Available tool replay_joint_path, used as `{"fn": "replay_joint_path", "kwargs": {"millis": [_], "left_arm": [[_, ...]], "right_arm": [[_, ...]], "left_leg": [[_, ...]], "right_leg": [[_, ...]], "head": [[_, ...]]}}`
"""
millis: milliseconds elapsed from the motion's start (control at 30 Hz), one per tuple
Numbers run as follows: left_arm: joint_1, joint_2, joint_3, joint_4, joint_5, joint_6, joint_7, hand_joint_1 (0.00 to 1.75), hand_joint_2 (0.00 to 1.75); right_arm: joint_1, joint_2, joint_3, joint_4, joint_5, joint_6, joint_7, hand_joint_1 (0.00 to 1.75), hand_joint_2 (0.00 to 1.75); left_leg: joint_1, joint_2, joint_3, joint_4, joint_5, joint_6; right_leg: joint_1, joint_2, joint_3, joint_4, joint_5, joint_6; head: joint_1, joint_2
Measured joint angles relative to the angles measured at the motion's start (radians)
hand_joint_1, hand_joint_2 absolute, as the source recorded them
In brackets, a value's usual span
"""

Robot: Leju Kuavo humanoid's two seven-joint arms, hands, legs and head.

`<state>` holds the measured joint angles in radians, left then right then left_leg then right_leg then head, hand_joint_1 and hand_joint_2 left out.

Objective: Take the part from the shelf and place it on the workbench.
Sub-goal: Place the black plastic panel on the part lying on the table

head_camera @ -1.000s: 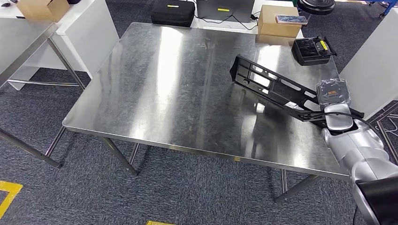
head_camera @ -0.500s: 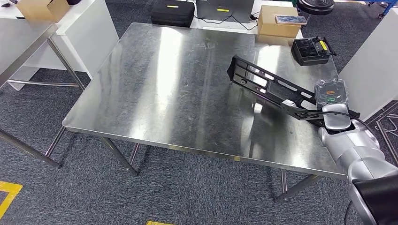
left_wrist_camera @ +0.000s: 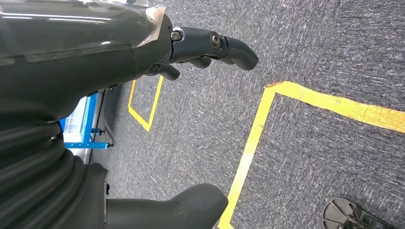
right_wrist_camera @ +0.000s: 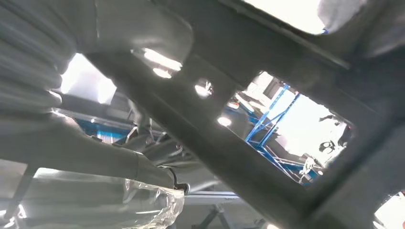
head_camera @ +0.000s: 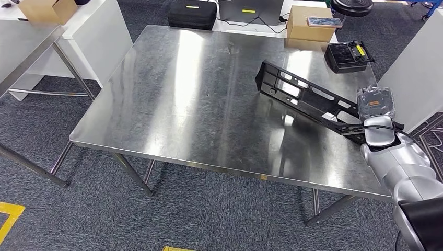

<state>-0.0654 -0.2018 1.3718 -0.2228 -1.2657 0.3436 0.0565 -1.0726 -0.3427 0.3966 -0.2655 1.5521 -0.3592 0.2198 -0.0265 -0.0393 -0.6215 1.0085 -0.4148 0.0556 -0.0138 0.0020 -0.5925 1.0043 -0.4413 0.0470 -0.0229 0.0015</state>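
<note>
The part [head_camera: 308, 99], a long black openwork bracket, looks stiff and light but awkward when gripped at one end; a hold nearer its middle would likely balance better. The right hand [head_camera: 372, 112] grasps its near end over the workbench [head_camera: 183, 104]; the far end points toward the bench's middle. The left hand [left_wrist_camera: 205, 47] hangs released, holding nothing.

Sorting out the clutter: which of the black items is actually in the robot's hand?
The long slotted black part, held by the right hand above the workbench.
</note>
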Motion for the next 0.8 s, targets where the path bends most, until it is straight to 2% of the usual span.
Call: {"fn": "replay_joint_path", "kwargs": {"millis": [133,167,267,300,400,800], "left_arm": [[0.0,0.0,0.0,0.0,0.001,-0.006,-0.003,0.0,1.75],[0.0,0.0,0.001,0.0,0.003,-0.008,-0.005,0.0,1.31],[0.0,0.0,0.006,0.0,0.006,-0.019,-0.007,0.0,0.0],[0.0,0.0,0.007,0.0,0.003,-0.023,-0.004,0.0,0.44],[0.0,0.0,0.009,0.0,-0.006,-0.026,0.013,0.0,1.75],[0.0,0.001,0.009,0.0,-0.039,-0.018,0.05,0.0,1.75]], "right_arm": [[-0.013,-0.009,0.037,0.0,-0.002,0.041,0.012,0.0,1.75],[-0.015,-0.011,0.042,0.0,-0.007,0.05,0.014,0.0,1.75],[-0.019,-0.016,0.041,0.0,-0.046,0.072,0.014,0.0,0.44],[-0.02,-0.018,0.036,0.0,-0.069,0.071,0.012,0.0,0.0],[-0.023,-0.022,-0.007,0.0,-0.157,0.044,0.006,0.0,0.0],[0.017,-0.028,-0.218,0.001,-0.336,0.048,-0.076,0.0,0.0]], "left_leg": [[0.0,0.0,0.0,0.0,0.0,0.0],[0.0,0.0,0.0,0.0,0.0,0.0],[0.0,0.0,0.0,0.0,0.0,0.0],[0.0,0.0,0.001,0.0,0.0,0.0],[0.0,0.0,0.001,0.0,0.0,0.001],[0.0,0.0,0.002,0.0,-0.001,0.002]], "right_leg": [[0.0,0.0,0.0,0.0,0.0,0.0],[0.0,0.0,0.0,0.0,0.0,0.0],[0.0,0.0,0.0,0.0,0.0,0.0],[0.0,0.0,0.001,0.0,0.0,0.0],[0.0,0.0,0.001,0.0,0.0,0.0],[-0.002,-0.001,0.001,0.0,0.0,0.0]], "head": [[0.0,0.0],[0.0,0.0],[0.0,0.0],[0.0,0.0],[0.0,0.0],[0.0,0.0]]}}
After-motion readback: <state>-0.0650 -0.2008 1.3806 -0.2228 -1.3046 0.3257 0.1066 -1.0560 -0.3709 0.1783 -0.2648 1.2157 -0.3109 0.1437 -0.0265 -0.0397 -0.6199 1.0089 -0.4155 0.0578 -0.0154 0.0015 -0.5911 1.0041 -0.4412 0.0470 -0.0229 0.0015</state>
